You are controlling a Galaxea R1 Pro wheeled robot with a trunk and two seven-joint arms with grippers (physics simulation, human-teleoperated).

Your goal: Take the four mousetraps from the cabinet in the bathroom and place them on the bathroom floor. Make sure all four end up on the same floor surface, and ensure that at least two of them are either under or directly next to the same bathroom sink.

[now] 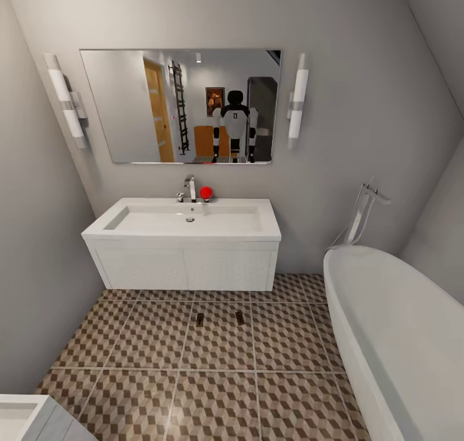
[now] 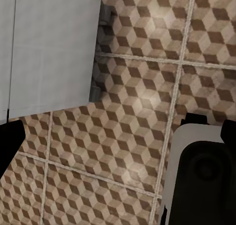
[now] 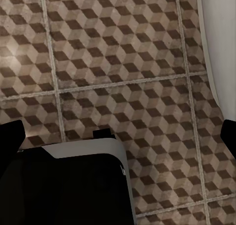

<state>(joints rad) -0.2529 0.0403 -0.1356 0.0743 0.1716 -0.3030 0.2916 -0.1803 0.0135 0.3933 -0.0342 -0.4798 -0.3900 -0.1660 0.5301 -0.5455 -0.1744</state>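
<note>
Cube-pattern bathroom floor is nearest the head camera and runs from the base to the far wall. Largest thing on it: white oval bathtub at 3 o'clock, with a chrome floor-standing tap behind it. Next, the sink, a white vanity unit dead ahead at 12 o'clock, with a chrome faucet and a small red object on its back edge. A mirror above it reflects the robot and an orange-brown unit behind it, probably the cabinet.

2 mousetraps lie on the tiles just in front of the vanity, near each other, second one at. Both long axes seem to point toward the vanity; too small to be sure. My read: 2 of 4 are placed beside the sink, so 2 are left.

Key relation: the remaining traps are not ahead. Judging by the mirror, the cabinet is at 6 o'clock, so the next move is a base turn, not a reach. Neither arm is favoured yet.

Left wrist view: tiles plus a white panel. Right wrist view: tiles. Dark finger tips sit at the edges of both wrist views with only floor between them, so both grippers look spread apart and empty.
</note>
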